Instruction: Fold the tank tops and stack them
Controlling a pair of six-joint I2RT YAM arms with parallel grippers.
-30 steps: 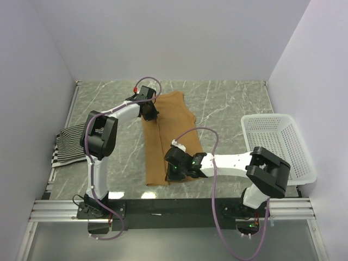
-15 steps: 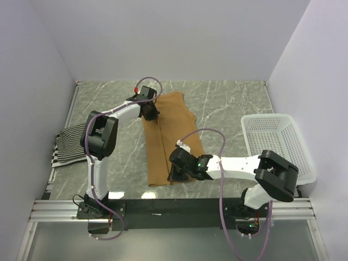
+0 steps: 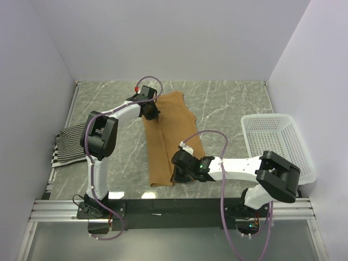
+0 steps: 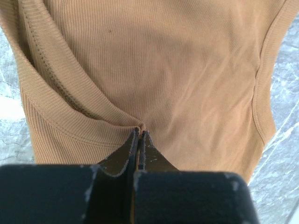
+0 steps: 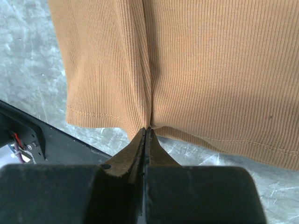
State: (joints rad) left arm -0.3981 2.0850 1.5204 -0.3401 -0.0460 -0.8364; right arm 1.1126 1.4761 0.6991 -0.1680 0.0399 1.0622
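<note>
A plain tan-brown tank top (image 3: 168, 136) lies lengthwise on the marble table, its left side folded over toward the middle. My left gripper (image 3: 151, 111) is shut on the top's armhole edge at the underarm. My right gripper (image 3: 179, 175) is shut on the hem (image 5: 148, 127) at the near end, pinching a fold of cloth. The tan-brown fabric (image 4: 177, 70) fills the left wrist view and most of the right wrist view (image 5: 210, 70). A striped black-and-white tank top (image 3: 70, 142) lies bunched at the table's left edge, away from both grippers.
A white plastic mesh basket (image 3: 278, 145) stands at the right side of the table. The black base rail (image 3: 163, 206) runs along the near edge, just below the hem. White walls close in the table on three sides.
My right gripper has slid slightly right with the hem. The left gripper has stayed in place at the armhole.
</note>
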